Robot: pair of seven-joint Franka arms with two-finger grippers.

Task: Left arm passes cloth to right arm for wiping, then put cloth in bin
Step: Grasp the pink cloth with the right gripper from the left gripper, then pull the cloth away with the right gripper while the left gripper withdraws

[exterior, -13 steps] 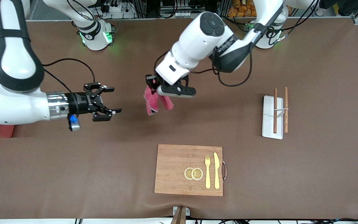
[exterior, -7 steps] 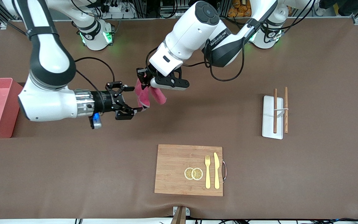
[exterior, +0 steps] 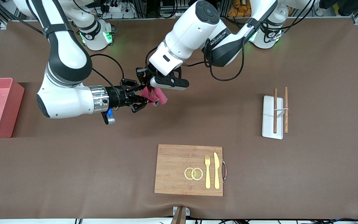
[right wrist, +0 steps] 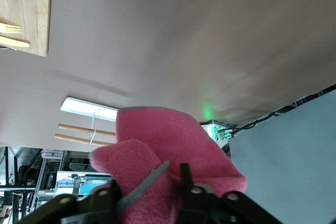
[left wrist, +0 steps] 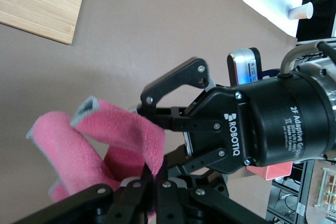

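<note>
Noted nearest the front camera a rectangular bamboo board (exterior: 172, 169) carrying two lemon slices (exterior: 194, 174), a gold fork (exterior: 208, 171) and a gold knife (exterior: 217, 170), both pointing away from the camera. Farther off, toward the left arm's end, saw a flat white tray (exterior: 267, 124) with two wooden chopsticks (exterior: 275, 110). Found the fleecy magenta cloth (exterior: 155, 95) up in the air over the bare brown matte counter (exterior: 73, 161), bunched into a short fold, its length running between the two grippers. Saw the left gripper (exterior: 144, 83) with fingers clamped on the cloth's upper edge, and the right gripper (exterior: 140, 100), lying level, with fingers closing onto the same fold. Spotted the salmon-pink straight-walled bin (exterior: 17, 105) at the right arm's end.
</note>
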